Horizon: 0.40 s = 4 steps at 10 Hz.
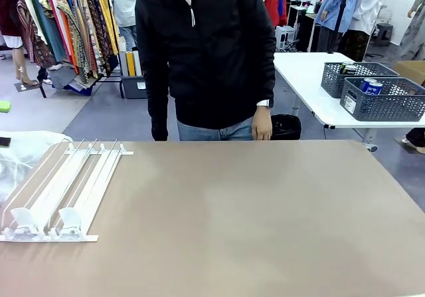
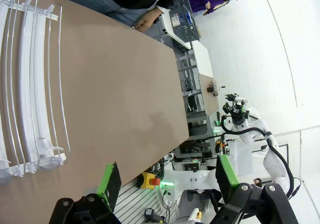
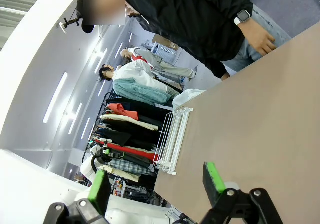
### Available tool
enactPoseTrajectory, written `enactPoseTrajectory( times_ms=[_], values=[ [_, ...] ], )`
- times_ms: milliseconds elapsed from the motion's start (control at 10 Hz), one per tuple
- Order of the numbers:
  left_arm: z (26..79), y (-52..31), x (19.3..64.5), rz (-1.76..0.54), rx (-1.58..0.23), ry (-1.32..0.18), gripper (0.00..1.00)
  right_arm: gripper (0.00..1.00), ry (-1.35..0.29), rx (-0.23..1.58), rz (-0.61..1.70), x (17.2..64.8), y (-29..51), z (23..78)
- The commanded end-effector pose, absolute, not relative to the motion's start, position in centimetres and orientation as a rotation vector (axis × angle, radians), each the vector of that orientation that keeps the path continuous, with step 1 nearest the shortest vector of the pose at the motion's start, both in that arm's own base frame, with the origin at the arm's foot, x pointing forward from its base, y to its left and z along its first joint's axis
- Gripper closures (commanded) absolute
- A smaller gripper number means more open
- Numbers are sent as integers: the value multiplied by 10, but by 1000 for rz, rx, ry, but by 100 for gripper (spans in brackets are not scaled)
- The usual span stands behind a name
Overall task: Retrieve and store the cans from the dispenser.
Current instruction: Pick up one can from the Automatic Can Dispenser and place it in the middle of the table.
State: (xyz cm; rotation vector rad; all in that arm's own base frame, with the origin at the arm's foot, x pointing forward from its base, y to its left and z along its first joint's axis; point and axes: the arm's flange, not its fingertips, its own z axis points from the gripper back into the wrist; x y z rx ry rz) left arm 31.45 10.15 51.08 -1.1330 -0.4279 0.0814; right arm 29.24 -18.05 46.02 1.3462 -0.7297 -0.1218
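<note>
The white dispenser (image 1: 66,191) lies at the table's left side, its thin rails sloping toward two clear stoppers at the near end; its lanes are bare. It also appears in the left wrist view (image 2: 30,78) and the right wrist view (image 3: 172,139). No cans are in view on this table. My left gripper (image 2: 168,176) is open above the table's near edge, with nothing between its green pads. Nothing sits in my right gripper (image 3: 156,181) either, which is open and raised off the table, facing the dispenser from afar.
A person in a black jacket stands at the far edge, one hand (image 1: 262,124) hanging by the table. A white plastic bag (image 1: 26,151) lies left of the dispenser. On another table behind, grey baskets (image 1: 385,101) hold a blue can (image 1: 372,86).
</note>
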Motion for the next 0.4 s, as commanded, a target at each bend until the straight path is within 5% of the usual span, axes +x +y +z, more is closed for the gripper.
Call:
enactPoseTrajectory(
  times_ms=[0,300],
  values=[
    [512,101,315,84,-1150,-431,0,0,-747,1361,-123,295,-180,465],
    [512,101,315,84,-1150,-431,0,0,-747,1361,-123,295,-180,465]
  ],
)
